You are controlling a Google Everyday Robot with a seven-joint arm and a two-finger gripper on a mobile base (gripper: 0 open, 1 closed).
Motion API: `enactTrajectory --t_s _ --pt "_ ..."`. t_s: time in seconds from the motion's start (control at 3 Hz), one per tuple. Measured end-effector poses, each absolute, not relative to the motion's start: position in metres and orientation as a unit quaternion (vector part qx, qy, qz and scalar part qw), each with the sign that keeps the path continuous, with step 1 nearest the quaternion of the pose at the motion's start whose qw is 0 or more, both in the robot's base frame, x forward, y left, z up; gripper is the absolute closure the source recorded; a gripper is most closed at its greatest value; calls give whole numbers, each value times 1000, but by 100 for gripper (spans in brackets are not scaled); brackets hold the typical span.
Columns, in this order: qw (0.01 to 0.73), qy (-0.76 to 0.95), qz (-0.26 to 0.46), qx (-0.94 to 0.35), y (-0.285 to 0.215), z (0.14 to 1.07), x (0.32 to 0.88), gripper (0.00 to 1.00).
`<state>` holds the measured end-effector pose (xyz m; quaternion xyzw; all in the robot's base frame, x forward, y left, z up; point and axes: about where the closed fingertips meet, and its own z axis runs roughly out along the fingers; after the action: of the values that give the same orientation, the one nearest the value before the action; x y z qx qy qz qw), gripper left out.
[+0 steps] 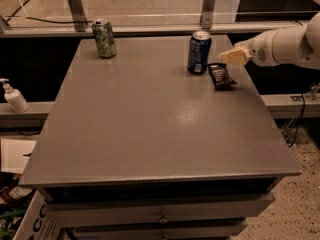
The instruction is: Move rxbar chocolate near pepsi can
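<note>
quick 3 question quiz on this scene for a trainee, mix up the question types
1. True or false: the rxbar chocolate lies flat on the table.
2. In the camera view, on which side of the bar does the pepsi can stand? A) its left B) its right C) in front of it, nearer the camera
3. Short answer: where is the end effector?

Key
1. True.
2. A.
3. At the table's far right, just above the far end of the bar and to the right of the pepsi can.
</note>
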<state>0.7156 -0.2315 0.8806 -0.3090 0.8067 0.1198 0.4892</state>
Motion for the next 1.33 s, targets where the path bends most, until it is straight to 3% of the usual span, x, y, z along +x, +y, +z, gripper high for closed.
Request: enactTrajectory --t_s 0.33,1.33 --pt "488 805 124 -312 -228 881 719 0" --pt "501 775 179 -343 -277 884 663 0"
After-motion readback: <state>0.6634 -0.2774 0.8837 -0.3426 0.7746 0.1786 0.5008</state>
